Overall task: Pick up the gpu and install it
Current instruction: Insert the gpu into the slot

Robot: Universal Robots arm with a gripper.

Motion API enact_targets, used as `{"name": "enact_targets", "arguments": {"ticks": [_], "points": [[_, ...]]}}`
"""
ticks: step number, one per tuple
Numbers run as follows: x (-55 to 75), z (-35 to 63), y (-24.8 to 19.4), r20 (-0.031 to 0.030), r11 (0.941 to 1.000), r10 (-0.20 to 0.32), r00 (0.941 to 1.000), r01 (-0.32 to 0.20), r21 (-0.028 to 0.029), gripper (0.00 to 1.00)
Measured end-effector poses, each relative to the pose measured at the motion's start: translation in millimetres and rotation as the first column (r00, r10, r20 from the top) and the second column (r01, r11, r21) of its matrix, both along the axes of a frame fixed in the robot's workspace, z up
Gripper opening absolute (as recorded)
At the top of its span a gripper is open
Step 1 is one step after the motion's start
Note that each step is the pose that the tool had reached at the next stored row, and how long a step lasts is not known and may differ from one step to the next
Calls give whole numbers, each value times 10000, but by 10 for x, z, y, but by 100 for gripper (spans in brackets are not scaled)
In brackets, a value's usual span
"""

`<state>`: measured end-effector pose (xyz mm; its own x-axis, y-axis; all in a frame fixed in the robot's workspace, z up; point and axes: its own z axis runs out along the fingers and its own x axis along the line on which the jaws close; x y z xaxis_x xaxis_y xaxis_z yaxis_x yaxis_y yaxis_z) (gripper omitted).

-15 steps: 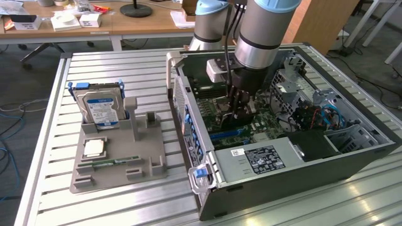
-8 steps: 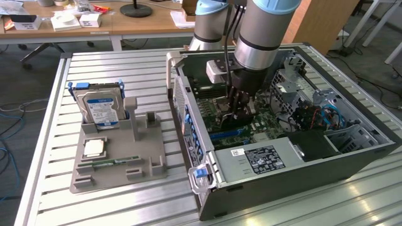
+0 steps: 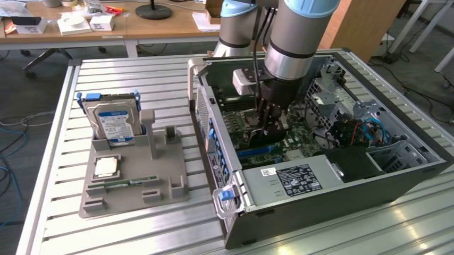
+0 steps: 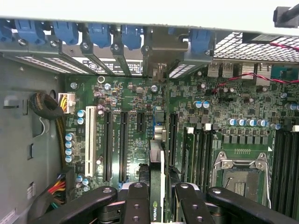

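Observation:
My gripper [image 3: 271, 126] reaches down inside the open computer case [image 3: 212, 122], over the motherboard [image 4: 233, 107]. It is shut on the gpu [image 4: 157, 168], a thin dark card seen edge-on between my black fingers [image 4: 135, 200], with an NVIDIA logo near them. The card's silver bracket end [image 4: 159, 70] points at the case's rear slot openings with blue latches [image 4: 100, 35]. The card stands upright over the motherboard, in line with the expansion slots [image 4: 124, 144]; I cannot tell whether its edge touches a slot. In the exterior view the dark card [image 3: 259, 137] hangs below the fingers.
A grey holder [image 3: 131, 175] on the slatted table holds a blue-and-silver hard drive [image 3: 114, 122], a processor chip [image 3: 106, 167] and a green memory stick [image 3: 131, 183]. Inside the case are the power supply [image 3: 298, 178], processor socket [image 4: 240, 175], memory slots [image 4: 285, 163] and cable bundles [image 4: 46, 105].

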<state>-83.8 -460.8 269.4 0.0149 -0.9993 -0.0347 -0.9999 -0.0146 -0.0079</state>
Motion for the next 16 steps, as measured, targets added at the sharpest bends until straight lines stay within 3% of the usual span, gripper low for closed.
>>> {"name": "enact_targets", "arguments": {"ticks": [16], "points": [[0,-36,0,0,10000,0,10000,0,-1,26]]}}
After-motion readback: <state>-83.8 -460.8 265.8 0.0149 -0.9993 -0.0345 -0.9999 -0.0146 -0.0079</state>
